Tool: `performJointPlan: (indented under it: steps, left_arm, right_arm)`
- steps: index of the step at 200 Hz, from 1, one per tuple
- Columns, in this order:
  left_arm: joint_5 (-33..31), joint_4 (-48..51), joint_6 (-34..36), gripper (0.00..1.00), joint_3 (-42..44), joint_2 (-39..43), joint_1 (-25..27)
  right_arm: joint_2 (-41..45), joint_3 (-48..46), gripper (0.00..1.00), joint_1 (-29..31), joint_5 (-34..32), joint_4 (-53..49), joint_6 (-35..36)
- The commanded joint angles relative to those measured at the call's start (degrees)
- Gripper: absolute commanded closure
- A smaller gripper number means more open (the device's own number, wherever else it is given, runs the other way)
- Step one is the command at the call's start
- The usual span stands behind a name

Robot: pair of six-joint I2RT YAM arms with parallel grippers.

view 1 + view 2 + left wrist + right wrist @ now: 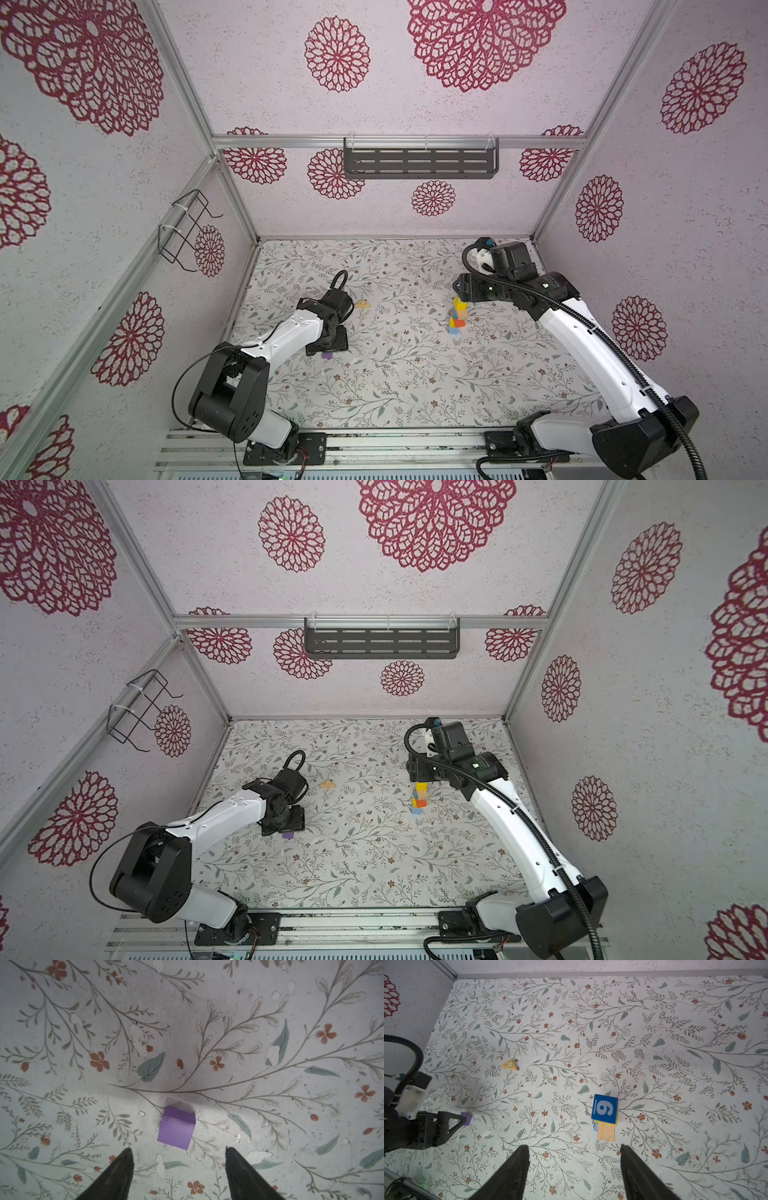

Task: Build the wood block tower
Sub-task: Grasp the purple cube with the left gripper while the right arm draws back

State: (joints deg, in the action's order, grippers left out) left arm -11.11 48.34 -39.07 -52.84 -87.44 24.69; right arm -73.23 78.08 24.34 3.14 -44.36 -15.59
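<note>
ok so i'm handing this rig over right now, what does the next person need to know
Left gripper: open, poised at the purple block, which sits on the table, not gripped.
Right gripper: open and empty, above the wood block tower.
Done: the tower stands right of centre, with the blue "6" cube on top and a yellow block just under it. A tan block juts out lower down.
Left: the purple block and a tan triangle block are loose on the table. The purple block probably goes on next, and the triangle last.
</note>
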Motion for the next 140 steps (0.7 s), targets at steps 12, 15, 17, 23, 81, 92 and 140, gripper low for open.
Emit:
performJointPlan:
  steps: [12,15,17,23,81,92,140]
  left_arm:
    - [0.0,-3.5,-0.7,0.28,1.1,-1.9,-0.7]
    - [0.1,-3.7,-0.6,0.29,1.3,-2.1,-0.8]
    - [0.2,-3.9,-0.6,0.29,1.4,-2.1,-1.0]
    - [0.5,-4.5,-0.6,0.29,1.7,-2.3,-1.2]
    - [2.7,-8.5,-0.9,0.33,3.7,-4.0,-2.1]
    - [3.1,-9.0,-1.0,0.35,3.6,-4.5,-2.2]
    - [4.7,-11.0,-1.8,0.52,3.5,-6.2,-2.1]
  right_arm:
    - [1.3,0.5,0.28,-0.3,-0.2,0.9,0.2]
    - [1.4,0.6,0.28,-0.3,-0.2,0.9,0.1]
    - [1.4,0.5,0.28,-0.3,-0.2,0.9,0.1]
    - [1.3,0.6,0.28,-0.3,-0.2,0.8,0.1]
    - [0.7,1.2,0.27,-0.3,-0.6,-0.5,0.4]
    - [0.7,1.3,0.28,-0.3,-0.7,-0.7,0.4]
    - [1.3,1.1,0.28,-0.3,-1.1,-1.4,0.6]
